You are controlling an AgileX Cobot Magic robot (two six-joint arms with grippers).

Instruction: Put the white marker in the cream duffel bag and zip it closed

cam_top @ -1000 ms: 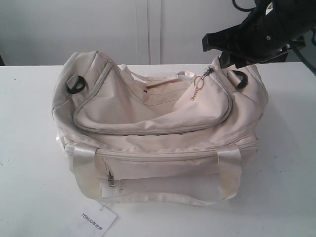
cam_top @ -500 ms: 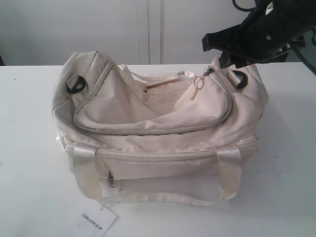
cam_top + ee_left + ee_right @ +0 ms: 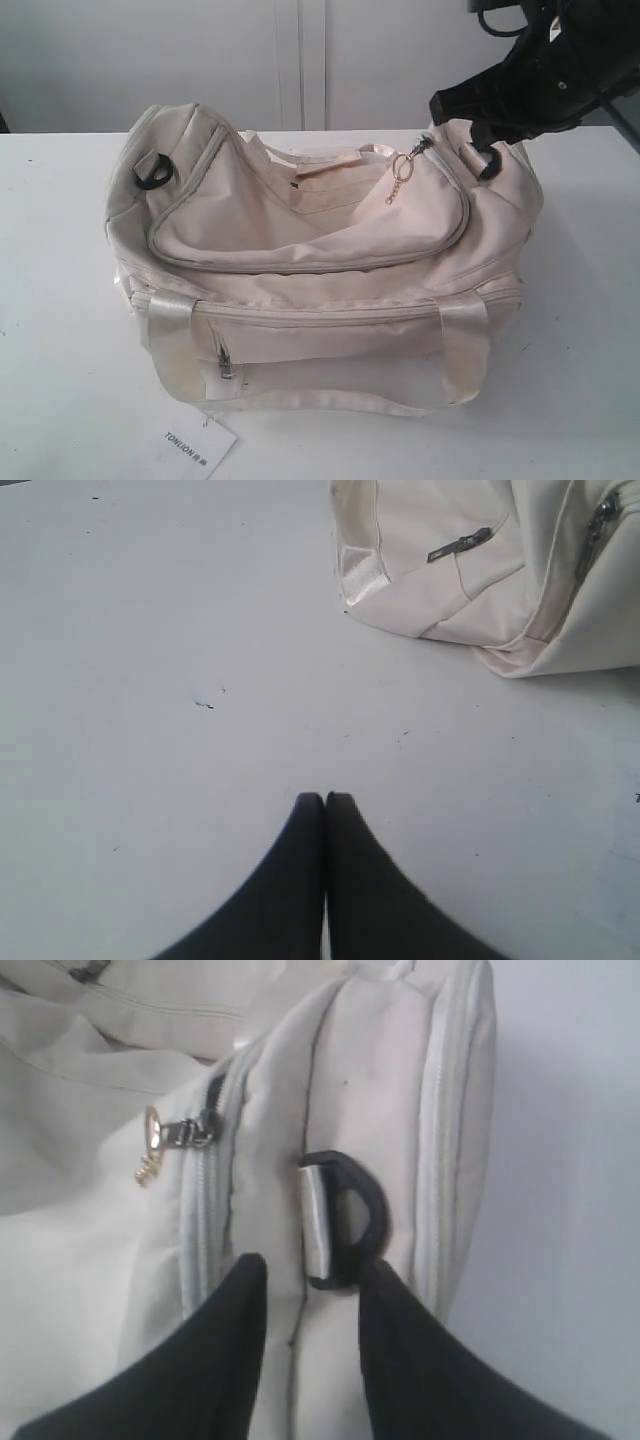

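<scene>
Bag (image 3: 300, 230), cream fabric duffel: set on the white tabletop (image 3: 60, 300), long side turned to the exterior camera, front pocket facing it.

Position against right claw (image 3: 462, 122): the claw is held over the top corner of the bag's right end. In the right wrist view the end panel is seen between the two black fingers (image 3: 230, 1340). The right D-ring (image 3: 350, 1220), black, lies just ahead of the gap, and its lower edge is met by one finger. The fingers are set apart; whether any fabric is pinched cannot be told. The chain pull (image 3: 150, 1150), gold, is hung from the top zip's slider just beside the claw. The curved top zip appears drawn shut along the run that is shown.

Position against left claw (image 3: 324, 802): the bag is well apart from it. Only one lower corner is caught, with the pocket zip pull (image 3: 460, 545). The fingers are pressed together with nothing between them, high over bare tabletop.

Writing: a white paper tag (image 3: 200, 448) is laid on the tabletop at the bag's front left corner. "TONLION" is printed on it in dark letters, followed by small characters that cannot be read.

Arm pose: the right arm (image 3: 560, 70), black, is brought in from the upper right of the exterior view and sloped down toward the bag.

Fittings also noted: left D-ring (image 3: 155, 170); satin strap (image 3: 165, 315) sewn across the front.
</scene>
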